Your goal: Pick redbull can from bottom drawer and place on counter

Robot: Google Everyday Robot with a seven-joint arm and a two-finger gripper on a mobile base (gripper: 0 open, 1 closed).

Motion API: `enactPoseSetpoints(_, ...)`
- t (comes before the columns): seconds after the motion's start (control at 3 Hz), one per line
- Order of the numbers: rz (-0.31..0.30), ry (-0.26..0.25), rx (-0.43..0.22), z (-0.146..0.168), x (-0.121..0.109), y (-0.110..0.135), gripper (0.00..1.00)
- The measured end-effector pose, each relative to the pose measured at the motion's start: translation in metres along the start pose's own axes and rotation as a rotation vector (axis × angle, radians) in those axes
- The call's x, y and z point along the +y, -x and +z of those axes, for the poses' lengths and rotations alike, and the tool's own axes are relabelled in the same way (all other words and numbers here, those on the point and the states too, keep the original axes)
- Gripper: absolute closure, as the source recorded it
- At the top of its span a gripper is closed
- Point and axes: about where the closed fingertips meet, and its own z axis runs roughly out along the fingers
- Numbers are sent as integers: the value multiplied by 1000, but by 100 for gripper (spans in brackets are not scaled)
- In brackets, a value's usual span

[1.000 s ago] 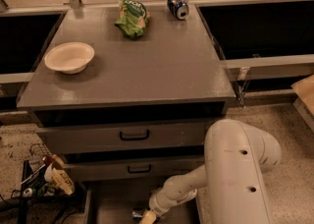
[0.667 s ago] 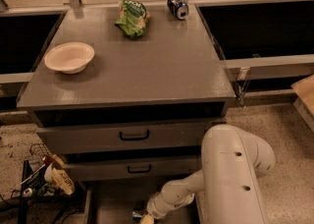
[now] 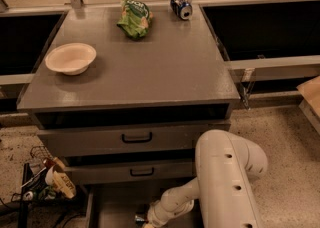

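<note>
The broad, flat, matte grey desk (image 3: 165,72) on top of the cabinet fills the upper half of the view. In front of it the thick white robot arm (image 3: 227,172) bends down and leftwards into the deep grey bottom drawer (image 3: 112,207). That drawer stands pulled open below the two shut grey drawers with black handles (image 3: 136,137).

On the desk are a round white bowl (image 3: 70,58) at the left, a crumpled green crisp bag (image 3: 135,16) near the back, and a fat blue can (image 3: 181,7) lying beside the bag. A wire basket (image 3: 42,182) of odds and ends stands on the floor to the left of the cabinet.

The end effector (image 3: 146,220) is low inside the bottom drawer, at the picture's lower edge. I cannot tell whether it is wide, narrow or gripping anything. The slim silver-and-blue redbull can (image 3: 140,217) seems to be the small dark, shiny shape right at its tip on the drawer floor, though that is not certain.

The step in hand looks like the grasp. To do it well, the grip should close squarely across the can's middle. The lift should then go straight up, clear of the thin drawer walls and the drawer fronts above. After that the can can swing over to the bare middle of the desk, away from the bowl and the bag.
</note>
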Motion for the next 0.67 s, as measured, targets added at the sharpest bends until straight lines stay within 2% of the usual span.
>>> enactPoseSetpoints(0.33, 0, 0, 0, 0, 0, 0, 0)
enactPoseSetpoints(0.67, 26, -31, -32, 3, -27, 8, 0)
